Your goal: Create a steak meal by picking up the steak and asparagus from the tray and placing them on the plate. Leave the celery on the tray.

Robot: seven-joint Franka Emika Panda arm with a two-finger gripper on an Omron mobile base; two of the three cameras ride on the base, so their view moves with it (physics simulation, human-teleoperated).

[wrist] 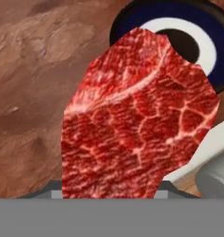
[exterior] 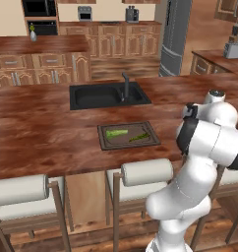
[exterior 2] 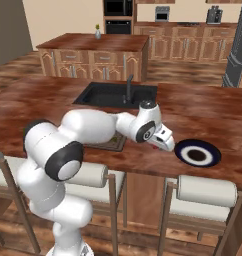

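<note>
Gripper (exterior 2: 163, 145) clenched on the steak (wrist: 137, 115), meat filling the gap between the fingers, hovering over the counter (exterior 2: 203, 115) just beside the plate (exterior 2: 197, 153). Celery (exterior: 116, 132) and asparagus (exterior: 139, 137) on the tray (exterior: 128, 135).

My arm (exterior 2: 88, 127) is glossy white, built of fat rounded segments like swollen tubes. Dark grey-black bands ring my joints, and a round dark cap closes the elbow end. A small grey disc tops one joint. My hand (exterior 2: 164, 141) is a boxy white wedge with a dark circular joint behind it.
</note>
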